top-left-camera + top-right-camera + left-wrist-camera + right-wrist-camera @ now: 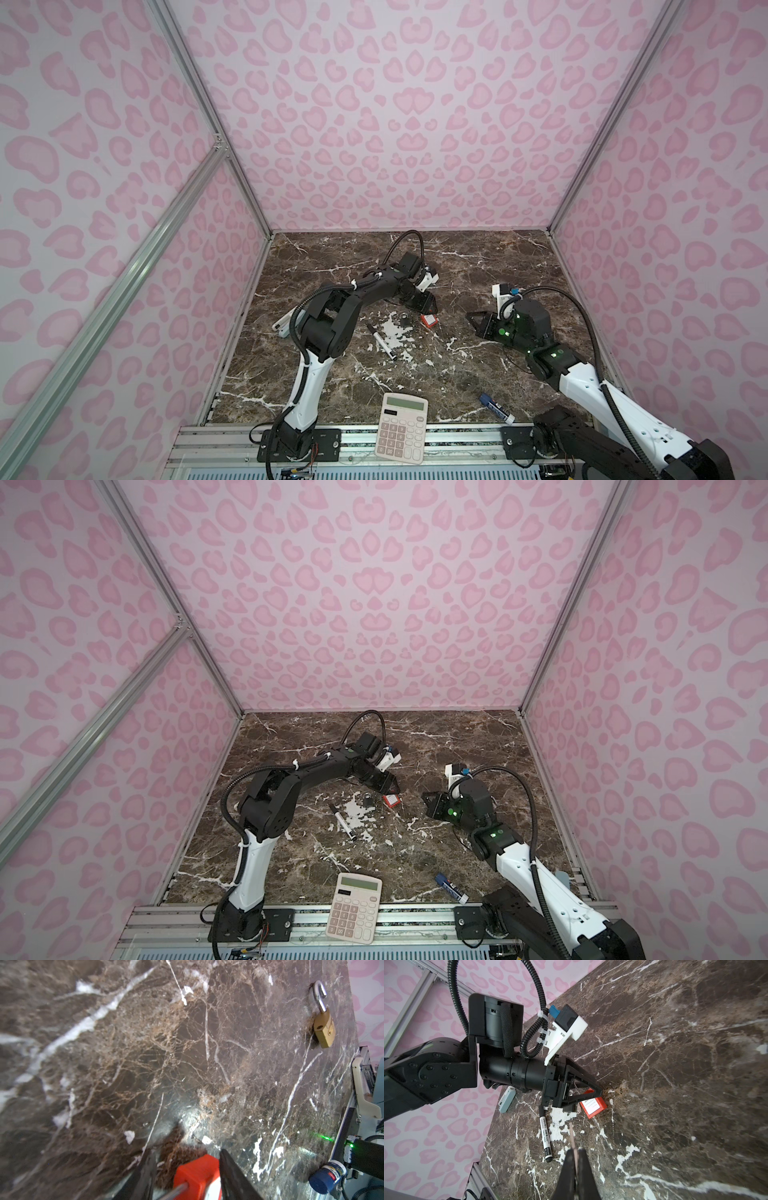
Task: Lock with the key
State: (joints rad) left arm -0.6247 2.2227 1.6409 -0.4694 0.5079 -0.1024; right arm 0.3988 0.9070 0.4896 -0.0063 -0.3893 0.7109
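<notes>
1. A black-and-white marker (383, 341) lies on the marble table (478, 257).
2. The left claw (432, 310), its jaws apart, straddles the red padlock (430, 321), which lies mid-table.
3. The right claw (470, 316), well apart from the padlock, is clamped tight on a thin key (572, 1136).

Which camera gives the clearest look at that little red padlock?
The right wrist view: the red padlock shows its labelled face, one edge behind the left hand. The left wrist view crops it at the frame edge. Both top views show it tiny.
</notes>
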